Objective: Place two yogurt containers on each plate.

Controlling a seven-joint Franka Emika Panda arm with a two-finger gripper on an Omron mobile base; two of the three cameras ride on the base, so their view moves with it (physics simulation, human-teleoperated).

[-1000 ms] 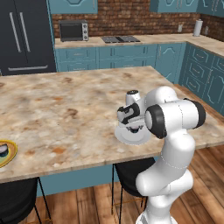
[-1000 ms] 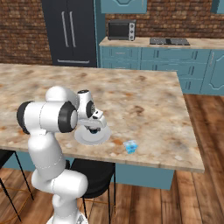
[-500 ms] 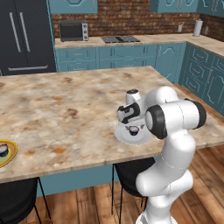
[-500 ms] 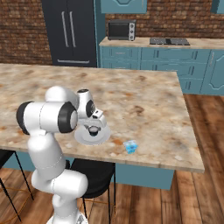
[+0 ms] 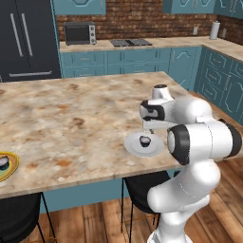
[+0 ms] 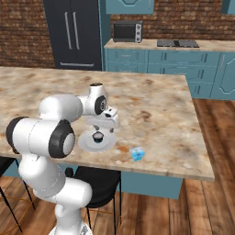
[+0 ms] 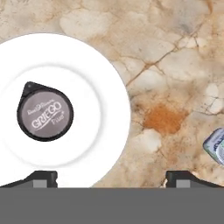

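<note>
A white-grey plate (image 5: pixel 135 148) (image 6: pixel 87 143) (image 7: pixel 105 87) lies near the counter's front edge. One dark yogurt container (image 5: pixel 144 140) (image 6: pixel 97 136) (image 7: pixel 45 116) with a pale lid stands upright in its middle. My gripper (image 5: pixel 147 129) (image 6: pixel 103 126) (image 7: pixel 111 179) hovers just above the plate, open and holding nothing, with the cup off to one side of its fingertips (image 7: pixel 43 178). At the far left edge sits the yellow-rimmed plate (image 5: pixel 11 169), and a dark yogurt container (image 5: pixel 4 163) rests on it.
A small light-blue packet (image 6: pixel 137 153) (image 7: pixel 215 146) lies on the marble counter (image 5: pixel 71 118) just right of the white plate, close to the front edge. Stools stand under the counter. Cabinets, a microwave and a fridge line the back wall.
The hand has shifted slightly above the white plate. The cup stays on the plate, free of the fingers.
</note>
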